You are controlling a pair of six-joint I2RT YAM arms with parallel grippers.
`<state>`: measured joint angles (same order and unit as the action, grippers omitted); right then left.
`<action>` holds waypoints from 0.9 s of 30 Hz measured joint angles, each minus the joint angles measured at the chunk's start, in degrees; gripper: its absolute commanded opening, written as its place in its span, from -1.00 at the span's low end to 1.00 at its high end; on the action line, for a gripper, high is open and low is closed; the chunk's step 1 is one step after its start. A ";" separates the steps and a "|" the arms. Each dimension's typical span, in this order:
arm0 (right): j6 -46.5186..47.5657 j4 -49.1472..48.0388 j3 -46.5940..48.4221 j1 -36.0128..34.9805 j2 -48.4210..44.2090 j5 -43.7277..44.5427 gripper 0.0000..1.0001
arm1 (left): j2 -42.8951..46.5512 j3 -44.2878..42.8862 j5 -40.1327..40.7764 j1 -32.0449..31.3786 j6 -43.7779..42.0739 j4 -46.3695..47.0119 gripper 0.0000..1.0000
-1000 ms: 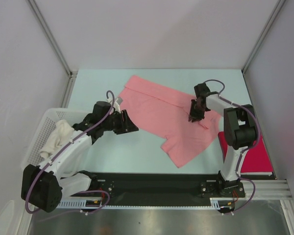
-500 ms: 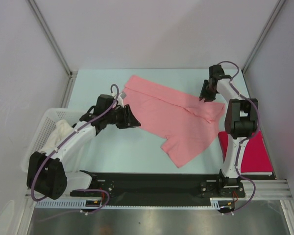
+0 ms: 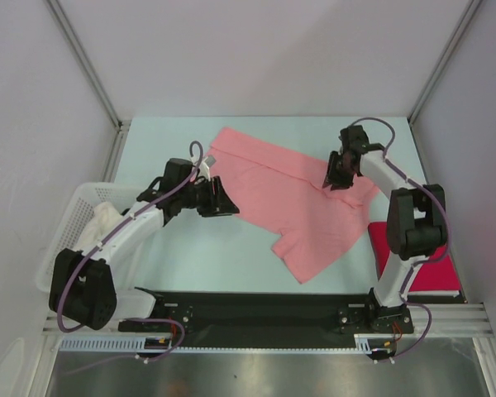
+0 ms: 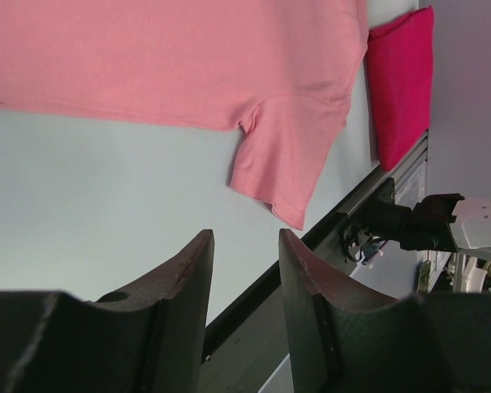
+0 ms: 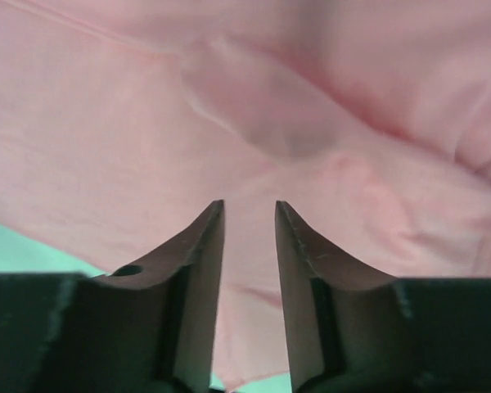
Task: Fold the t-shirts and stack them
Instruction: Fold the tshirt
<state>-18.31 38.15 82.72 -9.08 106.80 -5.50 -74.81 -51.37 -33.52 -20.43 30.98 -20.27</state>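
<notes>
The salmon-pink t-shirt (image 3: pixel 289 194) lies spread across the middle of the table, with one sleeve pointing at the near edge. The magenta-red t-shirt (image 3: pixel 426 260) lies folded at the right edge, partly behind the right arm. My left gripper (image 3: pixel 229 207) hovers just off the pink shirt's left hem, its jaws open and empty; the left wrist view shows the pink t-shirt (image 4: pixel 188 57) and the magenta one (image 4: pixel 401 82) ahead of it. My right gripper (image 3: pixel 337 176) hangs over the pink shirt's right part. Its fingers are open over rumpled pink cloth (image 5: pixel 311 123), with nothing between them.
A white lattice basket (image 3: pixel 66 217) holding a whitish cloth (image 3: pixel 99 230) stands at the left edge beside the left arm. A black rail (image 3: pixel 264 310) runs along the near edge. Frame posts and grey walls close in the table's back and sides.
The right gripper swung out to the far right corner, came back over the shirt's right part and opened wider. The left gripper edged a little toward the shirt's hem.
</notes>
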 measured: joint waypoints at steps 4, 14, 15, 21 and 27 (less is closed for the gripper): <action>-5.33 -4.33 -9.14 2.25 -3.98 -1.70 -0.48 | -0.98 0.07 -1.73 0.00 0.46 1.99 -0.14; -8.48 -8.09 -9.70 1.14 0.37 -1.46 -0.39 | -0.24 1.81 -2.95 0.00 0.50 3.15 -0.08; -8.59 -8.00 -8.81 1.18 1.66 -1.31 -0.36 | 0.07 1.99 -2.95 0.00 0.50 3.08 -0.07; -8.33 -6.05 0.09 1.81 8.41 0.72 -0.31 | 1.64 2.05 -2.93 0.00 0.44 2.97 -0.07; -5.57 -3.91 12.31 3.72 12.74 3.08 -0.19 | 1.86 2.14 -2.95 0.37 0.44 2.95 -0.07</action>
<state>-23.88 34.24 95.02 -5.37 119.55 -2.42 -72.95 -49.23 -36.47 -20.05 31.42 -17.32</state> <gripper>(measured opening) 0.381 0.462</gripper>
